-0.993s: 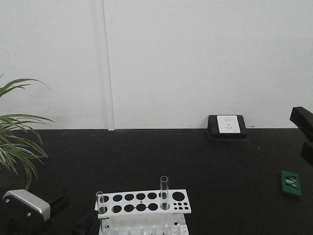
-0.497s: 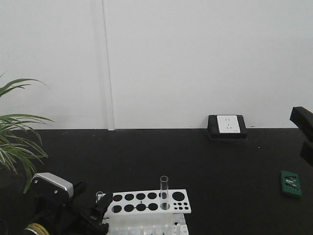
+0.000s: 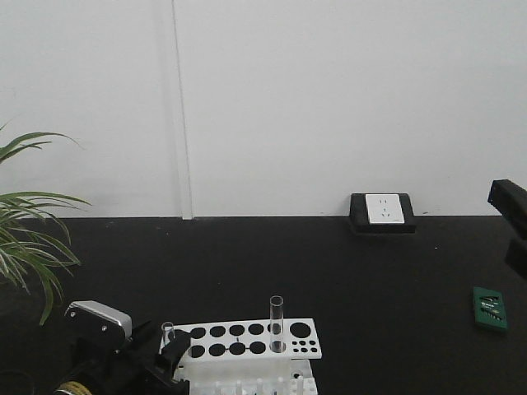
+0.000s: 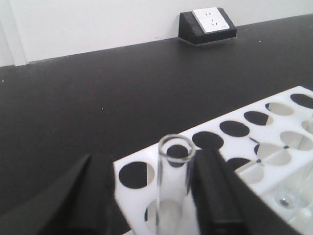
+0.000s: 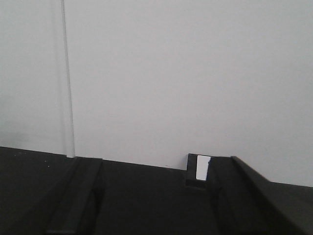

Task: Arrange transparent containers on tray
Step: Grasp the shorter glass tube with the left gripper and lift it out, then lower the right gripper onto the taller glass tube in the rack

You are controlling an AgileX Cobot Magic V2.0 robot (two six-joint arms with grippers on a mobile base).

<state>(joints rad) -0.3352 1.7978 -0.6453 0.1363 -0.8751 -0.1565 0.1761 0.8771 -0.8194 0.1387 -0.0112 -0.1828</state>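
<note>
The left gripper (image 4: 152, 169) stands open astride a test tube (image 4: 175, 183) that is upright in the white rack's (image 4: 272, 131) corner hole, one jaw against the glass and the other apart. A second test tube (image 3: 276, 322) stands farther along the rack. The right gripper (image 5: 154, 166) gapes wide and holds nothing.

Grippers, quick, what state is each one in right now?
Left gripper: open, straddling a test tube standing in the rack, not clamped.
Right gripper: open, empty.
</note>
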